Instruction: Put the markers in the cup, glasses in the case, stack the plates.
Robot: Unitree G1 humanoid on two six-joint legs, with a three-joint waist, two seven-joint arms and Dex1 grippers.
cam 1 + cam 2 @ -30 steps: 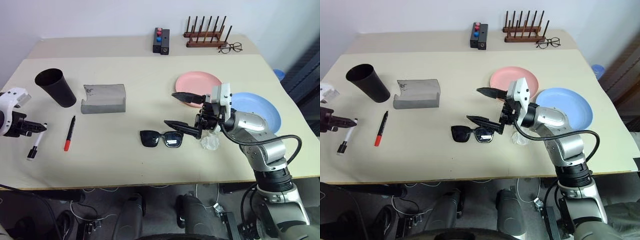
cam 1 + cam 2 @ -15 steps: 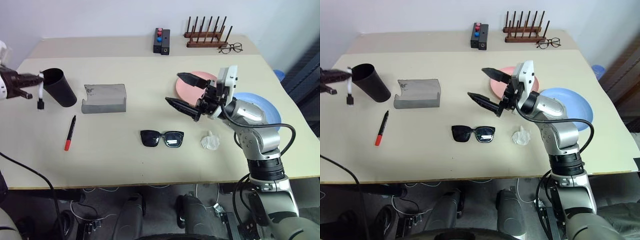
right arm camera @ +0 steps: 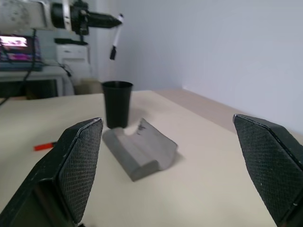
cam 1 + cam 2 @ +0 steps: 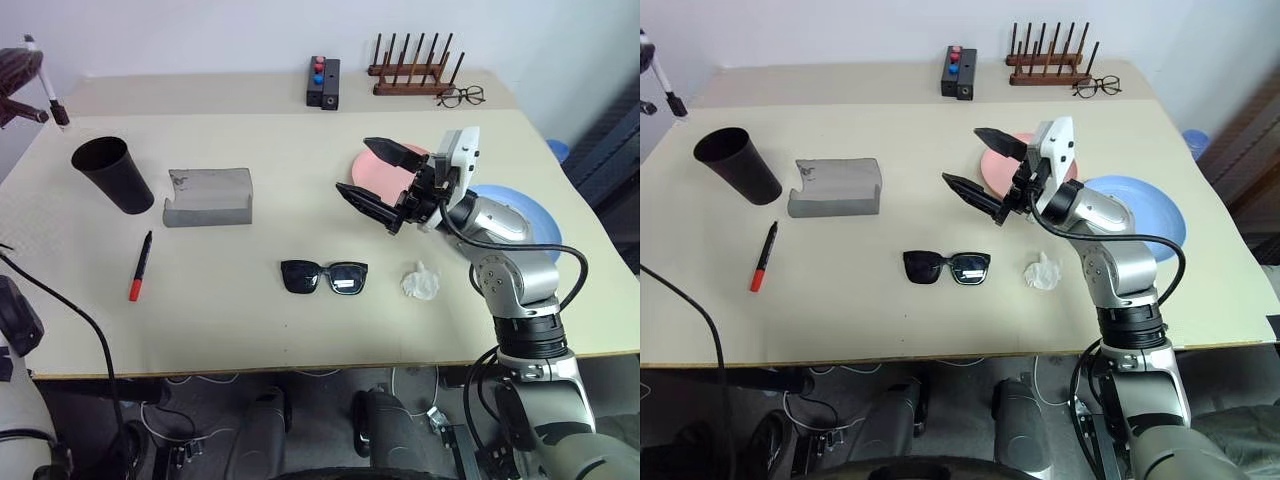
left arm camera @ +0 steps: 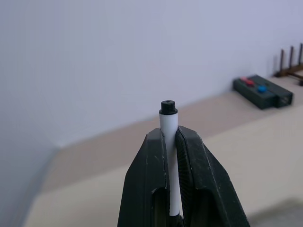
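My left gripper (image 5: 168, 135) is shut on a white marker (image 5: 168, 125) with a black cap, held high in the air to the left of and above the black cup (image 4: 112, 175). A red and black marker (image 4: 139, 266) lies on the table in front of the cup. The grey case (image 4: 207, 196) lies beside the cup. Black sunglasses (image 4: 323, 276) lie folded open at mid-table. My right gripper (image 4: 357, 168) hangs open above the table beyond the sunglasses, in front of the pink plate (image 4: 372, 172). The blue plate (image 4: 540, 225) lies to its right, partly under my right arm.
A crumpled white tissue (image 4: 420, 283) lies right of the sunglasses. At the table's back stand a black box with coloured buttons (image 4: 322, 82), a wooden peg rack (image 4: 410, 75) and thin wire spectacles (image 4: 460, 96).
My left gripper has lifted the white marker off the table and carried it up past the cup's left side. My right gripper rose away from the sunglasses, then held still.
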